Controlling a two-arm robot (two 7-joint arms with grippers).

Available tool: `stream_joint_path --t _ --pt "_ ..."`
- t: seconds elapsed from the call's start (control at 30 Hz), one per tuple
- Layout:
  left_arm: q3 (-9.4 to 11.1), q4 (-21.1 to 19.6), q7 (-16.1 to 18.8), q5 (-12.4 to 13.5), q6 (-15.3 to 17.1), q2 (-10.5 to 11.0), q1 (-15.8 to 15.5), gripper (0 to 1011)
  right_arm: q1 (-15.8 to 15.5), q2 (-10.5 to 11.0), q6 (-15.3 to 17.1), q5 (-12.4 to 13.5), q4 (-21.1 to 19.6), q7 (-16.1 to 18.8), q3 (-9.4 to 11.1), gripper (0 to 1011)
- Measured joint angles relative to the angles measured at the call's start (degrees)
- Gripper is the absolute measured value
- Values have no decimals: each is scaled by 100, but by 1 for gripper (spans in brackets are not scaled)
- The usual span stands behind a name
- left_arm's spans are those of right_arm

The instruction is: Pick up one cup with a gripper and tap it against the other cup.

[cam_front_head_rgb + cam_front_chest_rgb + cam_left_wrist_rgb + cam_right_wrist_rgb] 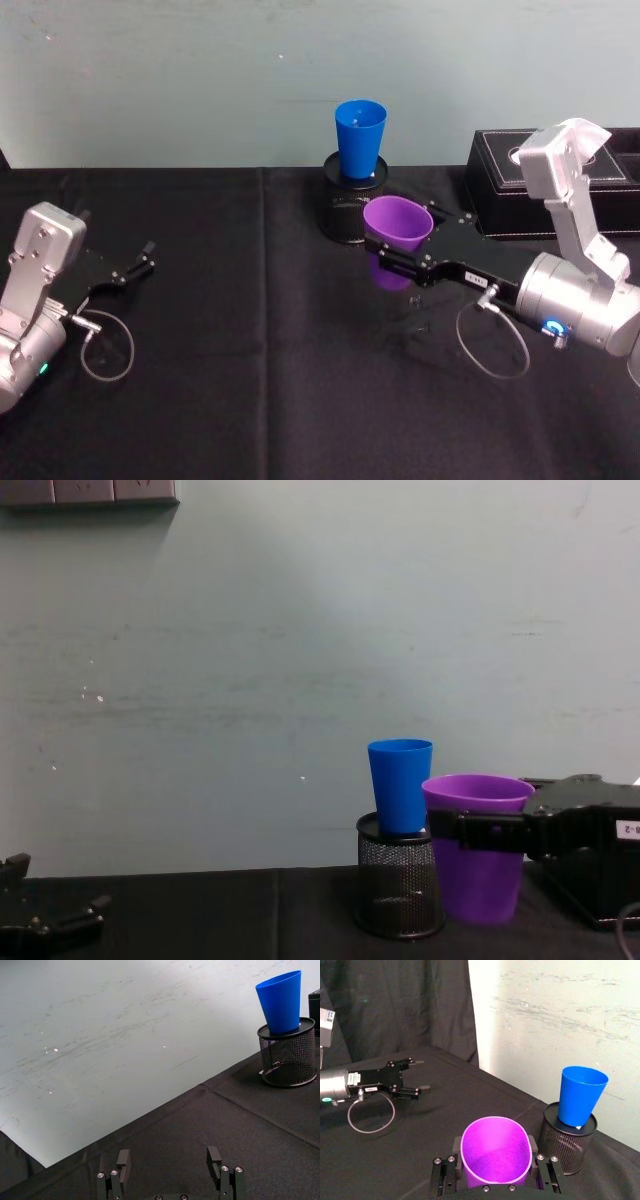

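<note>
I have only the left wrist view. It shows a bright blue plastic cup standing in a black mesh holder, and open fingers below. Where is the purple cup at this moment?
Observer: The purple tapered plastic cup is upright in the right gripper, whose fingers are shut on its sides.
Operator: Does it touch the blue one?
Observer: No. The right wrist view shows a gap between it and the black mesh holder that carries the bright blue tapered plastic cup.
Operator: Which rim is higher?
Observer: In the chest view, the blue rim is higher than the purple rim.
</note>
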Motion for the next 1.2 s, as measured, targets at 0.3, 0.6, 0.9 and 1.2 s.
stream_joint_path --t 0.3,0.6,0.9,1.2 --pt "0 0 0 0 0 0 0 1000 87 41 93 91 -31 -61 -58 720" --pt "0 0 0 0 0 0 0 1000 79 35 87 76 -25 -55 -54 720" --pt "0 0 0 0 0 0 0 1000 75 30 78 64 -19 -54 -49 720" --pt "0 0 0 0 0 0 0 1000 71 27 74 60 -15 -51 -45 720"
